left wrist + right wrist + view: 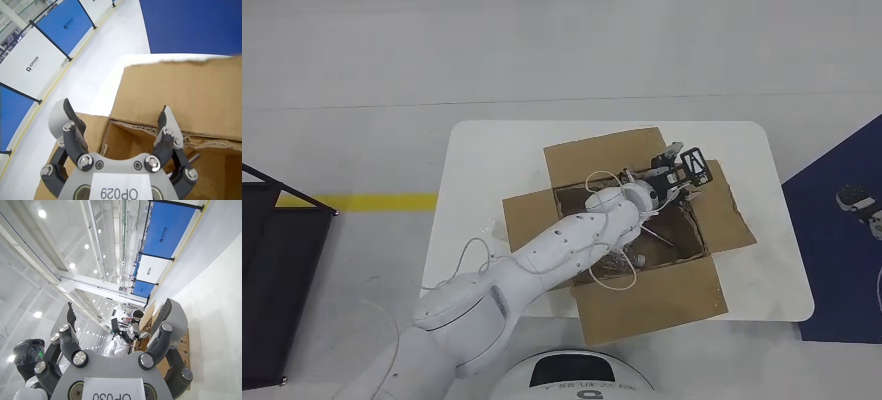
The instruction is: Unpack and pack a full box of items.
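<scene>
while one open box (642, 300) sits on the desk (492, 170), left pincer (115, 106) hangs above
wide agape and empty; right pincer (119, 302) likewise.

**Colour key.** I see the box (642, 300) as plain brown cardboard, with corrugated ribbing along its torn edges. The table (492, 170) under the box is white. The left gripper (115, 104) has a grey plate and black fingers (164, 144) with dark textured pads (73, 115). Left of the box runs a yellow floor stripe (362, 201); right of it lies a deep blue area (842, 250).

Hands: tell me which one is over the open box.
The left hand, open above the cardboard box near its far corner. The right hand, also open, points up toward the ceiling.
</scene>
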